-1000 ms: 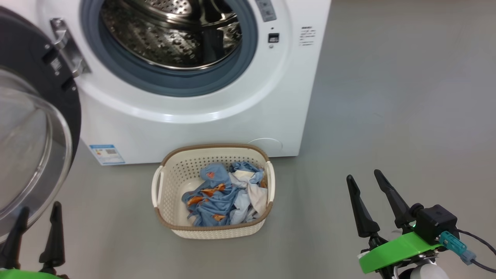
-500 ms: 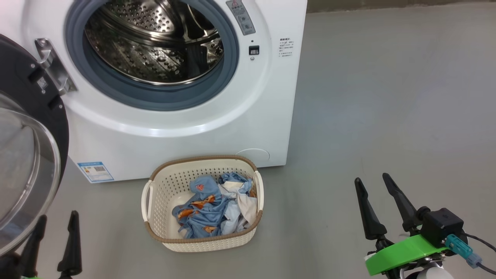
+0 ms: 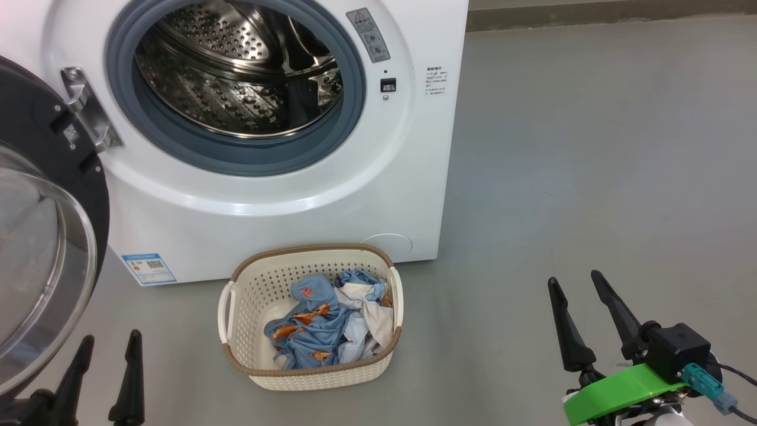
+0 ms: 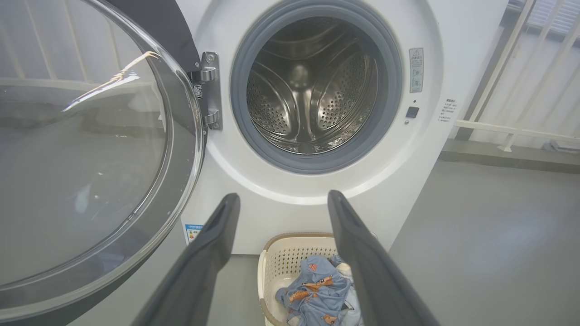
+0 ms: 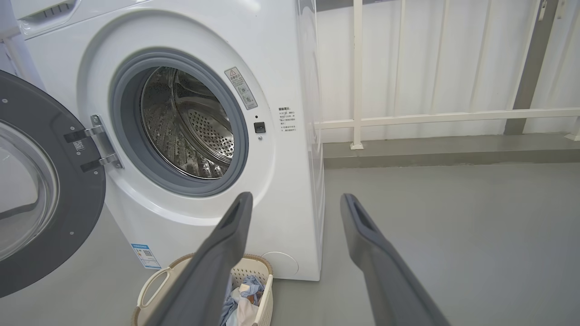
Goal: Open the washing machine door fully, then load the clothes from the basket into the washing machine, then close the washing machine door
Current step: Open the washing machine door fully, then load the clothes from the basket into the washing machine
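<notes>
Sliding inward since earlier, the left gripper (image 3: 112, 335) is hovering at 7 o'clock, tapered jaws splayed, empty; the right gripper (image 3: 573, 277) at 4 o'clock likewise. Crumpled clothes (image 3: 319, 331) are lying in the perforated basket (image 3: 307, 248) at 6 o'clock. The glossy washing machine door (image 3: 47, 248), edge-cropped, is standing open at 9 o'clock; bare floor (image 3: 591, 148) is spreading at 3 o'clock.

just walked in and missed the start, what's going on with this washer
A two-armed robot faces the washing machine, whose door is swung open to the robot's left. The clothes lie in the basket on the floor before it, and the drum looks empty. The left gripper and right gripper are both open, holding nothing. Loading has not yet begun.
</notes>
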